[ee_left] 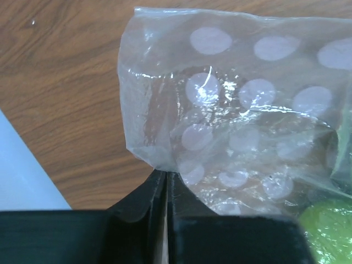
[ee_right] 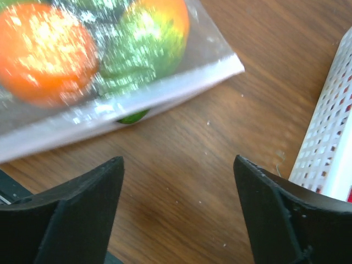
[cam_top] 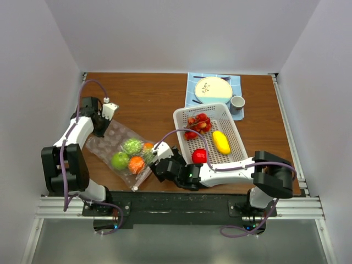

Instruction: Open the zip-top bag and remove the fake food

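1. Slippage at the left hand [ee_left: 165,179]: its fingers are pressed together on the closed corner of the zip-top bag [cam_top: 107,144], the end away from the zip. They seem to hold only a sliver of thin, slick film, so a tug from the other end could pull that corner free.
2. Sliding of the bag: it lies flat on the surface [cam_top: 148,99] between the two arms, zip strip toward the near right. Should the corner grip fail, the pouch would likely skid rather than open or empty.
3. Jamming of the fake food [cam_top: 120,160]: green round fruits and two orange ones sit bunched inside, close to the strip. Whether the zip is parted I cannot tell. A partly closed mouth would trap them, and a freed fruit could roll off the near edge.
4. Misgrasp by the right hand [ee_right: 179,212]: it is spread wide and empty, over bare wood just beside the strip. Closing there could catch both layers of film together.
5. Collision with the basket [cam_top: 235,132]: its wall stands close to that hand's right finger, and a wide swing might knock it.
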`<action>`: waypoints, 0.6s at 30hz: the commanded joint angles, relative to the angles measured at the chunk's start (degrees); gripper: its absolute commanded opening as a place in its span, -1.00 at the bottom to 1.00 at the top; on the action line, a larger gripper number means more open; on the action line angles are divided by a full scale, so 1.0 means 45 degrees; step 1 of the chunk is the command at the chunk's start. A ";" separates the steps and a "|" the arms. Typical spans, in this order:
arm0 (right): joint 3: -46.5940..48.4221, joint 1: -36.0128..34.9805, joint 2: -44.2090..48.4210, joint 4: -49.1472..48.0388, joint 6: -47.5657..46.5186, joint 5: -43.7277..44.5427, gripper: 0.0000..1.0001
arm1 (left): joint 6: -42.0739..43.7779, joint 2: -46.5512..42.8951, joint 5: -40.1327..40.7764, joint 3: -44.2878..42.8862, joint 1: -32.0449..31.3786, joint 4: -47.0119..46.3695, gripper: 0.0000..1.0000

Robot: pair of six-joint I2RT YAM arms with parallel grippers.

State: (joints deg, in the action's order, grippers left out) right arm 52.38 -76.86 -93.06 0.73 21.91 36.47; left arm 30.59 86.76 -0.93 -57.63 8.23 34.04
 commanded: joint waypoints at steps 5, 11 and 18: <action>0.0097 -0.0010 -0.0687 -0.1255 -0.0142 -0.0291 0.43 | -0.0566 -0.0178 0.1574 0.0111 0.0046 -0.0828 -0.63; 0.0956 -0.0010 -0.1878 -0.1861 -0.0552 -0.0214 0.70 | -0.0567 -0.0628 0.1339 0.0286 0.0066 -0.0671 -0.70; 0.2050 0.0029 -0.2894 -0.2232 -0.1255 0.0352 0.93 | -0.0489 -0.0550 0.1028 0.0598 0.0046 -0.0768 -0.74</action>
State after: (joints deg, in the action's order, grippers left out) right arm 57.69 -76.86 -105.38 -5.08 18.55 35.18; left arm 29.08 85.56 4.54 -55.94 8.23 32.01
